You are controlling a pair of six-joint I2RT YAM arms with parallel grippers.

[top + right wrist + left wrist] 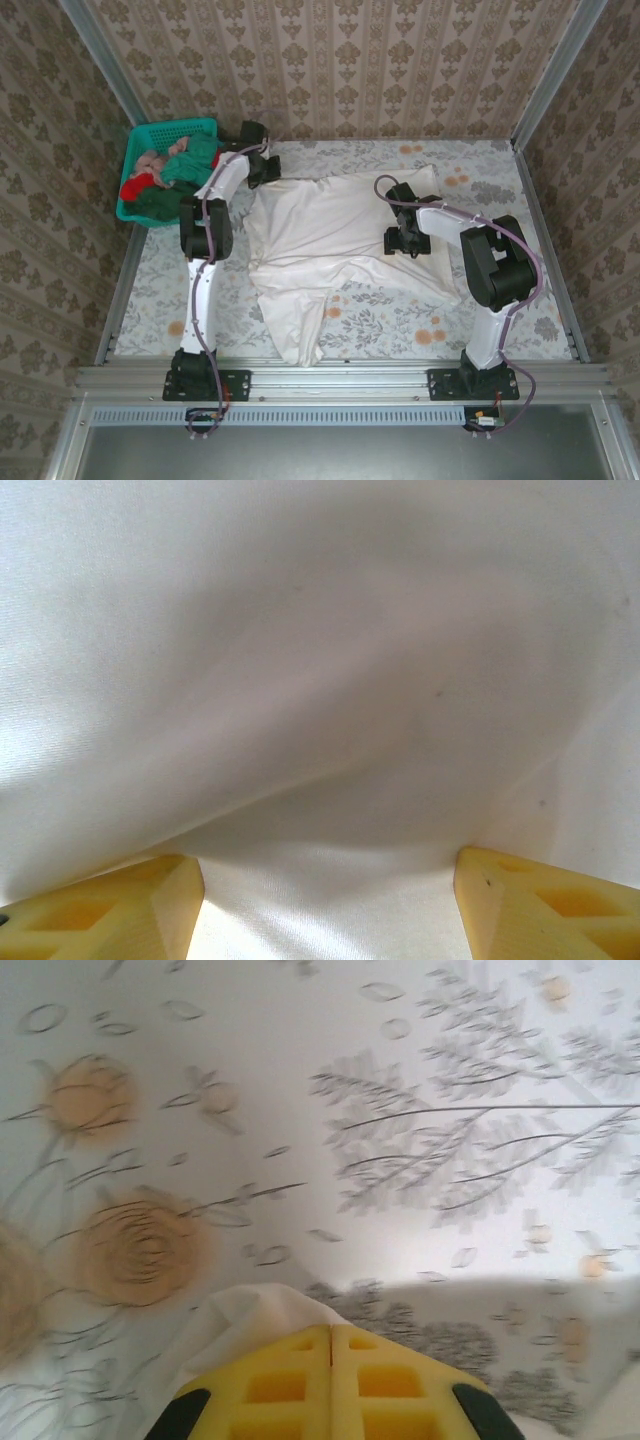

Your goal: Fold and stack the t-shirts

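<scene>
**Limp shirt, corner pinched**

The large plain white cloth t-shirt (330, 230) sprawls mid-desk (400, 320) — limp, light, sure to sag, and best gripped at the edges. The right tool (320, 905) is spread over its cloth. The left tool (332, 1335) is pressed together, pinching its far-left edge.

Looks like a robot lab cell dressed up as a home. Walled at 9, 12 and 3 o'clock with damask wallpaper (330, 60) held in bare aluminium posts (556, 72). Draped across the tabletop with a floral cloth (400, 320). Fitted at 6 o'clock with a metal rail (340, 380) carrying two bolted arm bases (207, 385). Stocked with laundry as props: white t-shirt (330, 230) spread mid-table, teal basket (170, 128) of coloured shirts (170, 178) at 10 o'clock.
</scene>
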